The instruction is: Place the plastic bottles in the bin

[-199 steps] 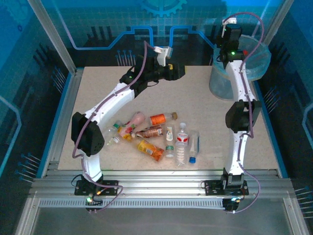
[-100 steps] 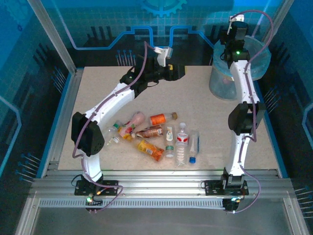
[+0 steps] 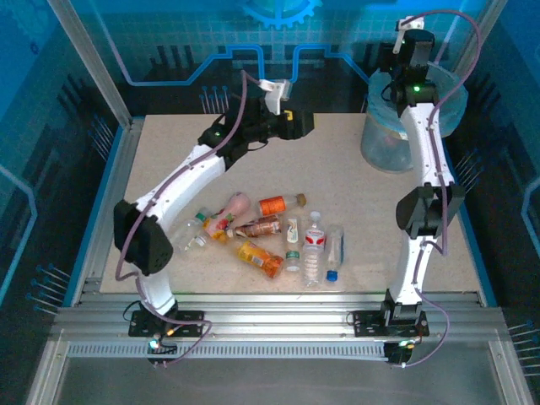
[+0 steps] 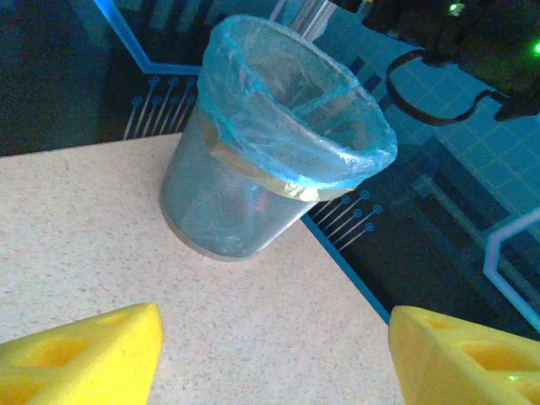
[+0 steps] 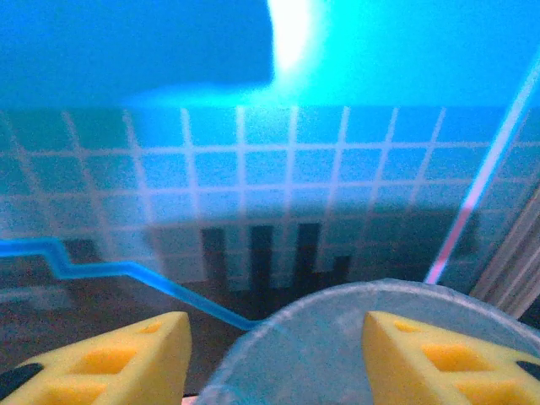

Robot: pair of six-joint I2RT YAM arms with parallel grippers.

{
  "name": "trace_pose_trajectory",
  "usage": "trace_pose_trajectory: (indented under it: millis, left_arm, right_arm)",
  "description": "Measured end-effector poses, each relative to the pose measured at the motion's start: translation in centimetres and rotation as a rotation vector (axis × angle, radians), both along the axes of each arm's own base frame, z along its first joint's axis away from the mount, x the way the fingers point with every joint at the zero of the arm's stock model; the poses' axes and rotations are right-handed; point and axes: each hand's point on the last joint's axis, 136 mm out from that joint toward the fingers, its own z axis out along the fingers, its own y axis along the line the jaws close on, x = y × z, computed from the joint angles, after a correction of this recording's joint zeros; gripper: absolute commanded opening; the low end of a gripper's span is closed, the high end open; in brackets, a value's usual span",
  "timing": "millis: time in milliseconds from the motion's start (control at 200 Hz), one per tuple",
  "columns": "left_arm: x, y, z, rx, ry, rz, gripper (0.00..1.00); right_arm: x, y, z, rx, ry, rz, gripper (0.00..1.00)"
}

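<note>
Right gripper above bin, jaws apart, empty (left gripper likewise). Next: descend squarely on 1 outlying bottle, avoid neighbours.

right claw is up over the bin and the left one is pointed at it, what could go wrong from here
1. The left claw faces the bin while the right claw hangs open above it, so the arms might collide if both work there.
2. The bottles lie bunched and touching, so a grab could pinch two or send a neighbour rolling.
3. The loose bag liner could snag a claw that comes down low.
</note>
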Motion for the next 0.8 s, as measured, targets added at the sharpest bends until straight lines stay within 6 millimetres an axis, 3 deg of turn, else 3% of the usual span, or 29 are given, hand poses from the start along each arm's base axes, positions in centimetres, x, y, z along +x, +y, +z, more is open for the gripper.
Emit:
trace_pose_trajectory:
  millis: [75, 170, 265, 355, 435, 525, 660, 800]
  left_arm:
    - [-1.7, 1.6, 1.2, 0.027, -0.035, 0.025, 0.73]
    - [-4.4, 4.3, 2.4, 0.059, -0.086, 0.067, 0.74]
    - [-7.1, 7.5, 2.1, 0.096, -0.104, 0.125, 0.74]
    - [-9.0, 10.7, 0.4, 0.135, -0.076, 0.191, 0.74]
    - [-10.3, 13.5, -2.4, 0.172, -0.016, 0.253, 0.75]
    - [-12.2, 16.4, -5.9, 0.214, 0.069, 0.327, 0.76]
    - [-15.4, 20.1, -9.5, 0.237, 0.179, 0.438, 0.76]
    - [-18.2, 22.9, -11.1, 0.230, 0.248, 0.525, 0.77]
  right_arm:
    - [-1.7, 2.1, 2.2, 0.013, -0.019, 0.054, 0.61]
    - [-4.8, 6.2, 5.1, -0.001, -0.047, 0.166, 0.61]
    - [-9.0, 12.9, 6.6, -0.059, -0.056, 0.357, 0.62]
    - [-13.3, 20.2, 6.0, -0.114, -0.040, 0.602, 0.62]
    - [-17.4, 26.3, 3.7, -0.147, 0.002, 0.847, 0.62]
    - [-21.2, 31.1, -0.9, -0.182, 0.098, 1.055, 0.62]
    - [-26.6, 36.3, -8.0, -0.208, 0.317, 1.232, 0.62]
    - [-31.5, 39.9, -12.6, -0.204, 0.528, 1.331, 0.59]
